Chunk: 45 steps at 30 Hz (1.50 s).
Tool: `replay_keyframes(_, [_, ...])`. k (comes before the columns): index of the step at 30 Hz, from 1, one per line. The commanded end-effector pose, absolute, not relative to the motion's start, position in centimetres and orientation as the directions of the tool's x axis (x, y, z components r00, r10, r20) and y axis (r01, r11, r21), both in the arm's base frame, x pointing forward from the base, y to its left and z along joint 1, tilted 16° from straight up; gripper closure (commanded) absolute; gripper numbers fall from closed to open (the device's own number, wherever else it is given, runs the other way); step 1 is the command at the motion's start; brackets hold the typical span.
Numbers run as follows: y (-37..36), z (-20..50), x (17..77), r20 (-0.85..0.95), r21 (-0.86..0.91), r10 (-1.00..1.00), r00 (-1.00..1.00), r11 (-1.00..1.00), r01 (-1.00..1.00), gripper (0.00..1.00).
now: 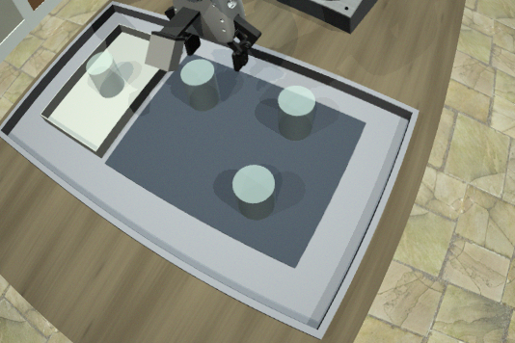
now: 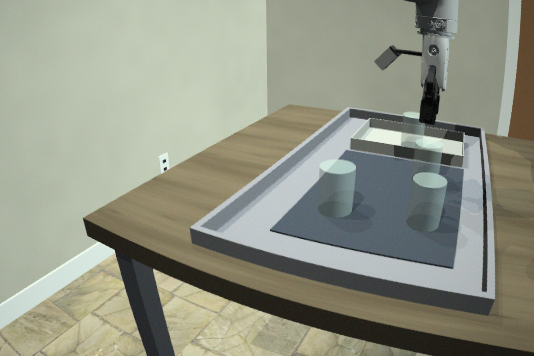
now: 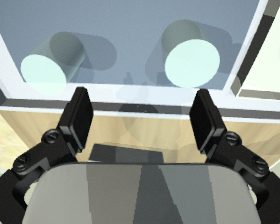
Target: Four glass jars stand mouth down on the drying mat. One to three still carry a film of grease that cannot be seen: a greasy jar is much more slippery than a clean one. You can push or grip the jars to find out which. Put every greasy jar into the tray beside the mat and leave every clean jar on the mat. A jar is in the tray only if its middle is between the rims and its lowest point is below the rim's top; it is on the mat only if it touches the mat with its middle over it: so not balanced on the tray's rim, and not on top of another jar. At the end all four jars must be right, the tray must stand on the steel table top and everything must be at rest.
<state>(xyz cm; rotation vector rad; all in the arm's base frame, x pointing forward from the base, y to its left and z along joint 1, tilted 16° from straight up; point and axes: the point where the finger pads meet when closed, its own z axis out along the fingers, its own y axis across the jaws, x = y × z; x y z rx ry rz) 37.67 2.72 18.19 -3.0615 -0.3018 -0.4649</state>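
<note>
A plain room with pale walls and a stone-tiled floor is surrounding my wooden desk (image 2: 165,188), which is carrying the shallow steel table top (image 1: 338,263) with its raised rim.

On it, the dark, matte drying mat (image 1: 193,162) is lying flat, and the pale tray (image 1: 54,122) is sitting just beside it. 1 jar (image 1: 99,66) is standing inside the tray; 3 more are standing on the mat: the nearest jar (image 1: 198,75), the middle jar (image 1: 296,103) and the far jar (image 1: 253,186), all well apart.

I am holding the jaws (image 1: 215,47) spread wide and pinching nothing, hovering over the mat's edge behind the nearest jar; the wrist view is showing both black pads (image 3: 79,117) open, with 2 jars ahead.

I am judging these jars as smooth, rigid, straight-walled glass cylinders, light but breakable, and possibly greasy, so likely to slide out of a pinch. I am planning to take hold across the side wall, around mid-height, squeezing gently and squarely.
</note>
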Motion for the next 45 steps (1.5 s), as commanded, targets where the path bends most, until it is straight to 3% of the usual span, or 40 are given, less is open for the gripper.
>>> replay_keyframes(1, [5.4, 18.1, 36.9, 0.273, 0.037, 0.183, 0.945, -0.983, 0.18, 0.0])
replay_keyframes(14, [15.3, 17.1, 32.9, 0.273, 0.037, 0.183, 0.945, -0.983, 0.18, 0.0])
replay_keyframes(27, [15.4, 11.8, 34.4, 0.273, 0.037, 0.183, 0.945, -0.983, 0.18, 0.0])
replay_keyframes(45, [15.4, 10.9, 34.7, 0.273, 0.037, 0.183, 0.945, -0.983, 0.18, 0.0])
